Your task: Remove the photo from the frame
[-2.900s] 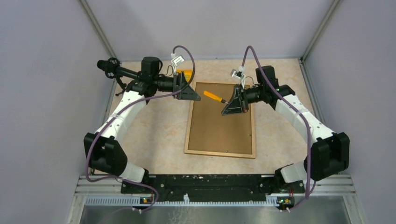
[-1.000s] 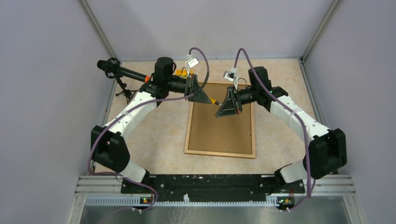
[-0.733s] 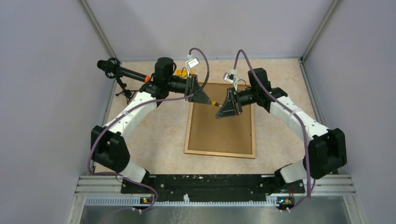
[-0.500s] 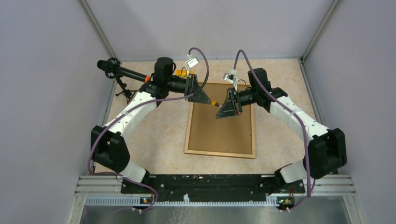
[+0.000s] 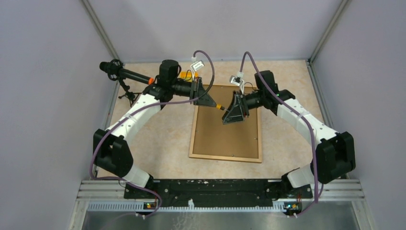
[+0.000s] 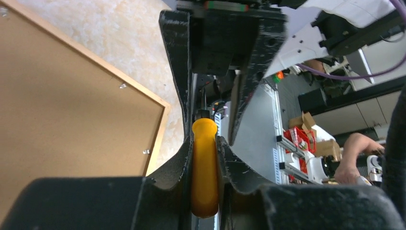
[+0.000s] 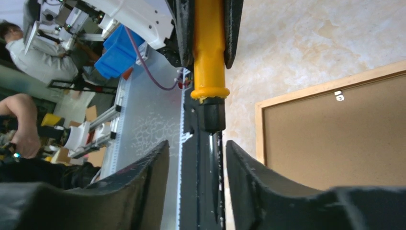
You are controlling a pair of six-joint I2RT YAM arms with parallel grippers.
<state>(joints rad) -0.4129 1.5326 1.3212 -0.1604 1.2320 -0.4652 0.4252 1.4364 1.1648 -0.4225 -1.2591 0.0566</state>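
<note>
Top external view, from the left: a black telescope [image 5: 113, 69] on a small stand sits at the far left edge of the table [image 5: 163, 139]. My left gripper [image 5: 211, 101] reaches in over the far end of the frame [image 5: 225, 139] and meets my right gripper [image 5: 228, 114] there, nose to nose. Between the 2 runs a screwdriver [image 5: 219, 106] with an orange handle.

Left wrist view: my left gripper [image 6: 205, 143] is clamped on the screwdriver [image 6: 205, 167], both fingers pressed against the orange handle. To the left lies the frame [image 6: 62, 120], back side up, with a small metal tab [image 6: 123, 86] by its wooden rim.

Right wrist view: my right gripper [image 7: 198, 163] stands narrowly parted. The black end of the screwdriver [image 7: 208, 48] hangs between the 2 fingers with a gap on each side, so I grip nothing there. The frame [image 7: 344, 139] lies to the right, flat on the table.

Only the plain brown fibreboard back of the frame shows in all 3 views. The photo is hidden from me.
</note>
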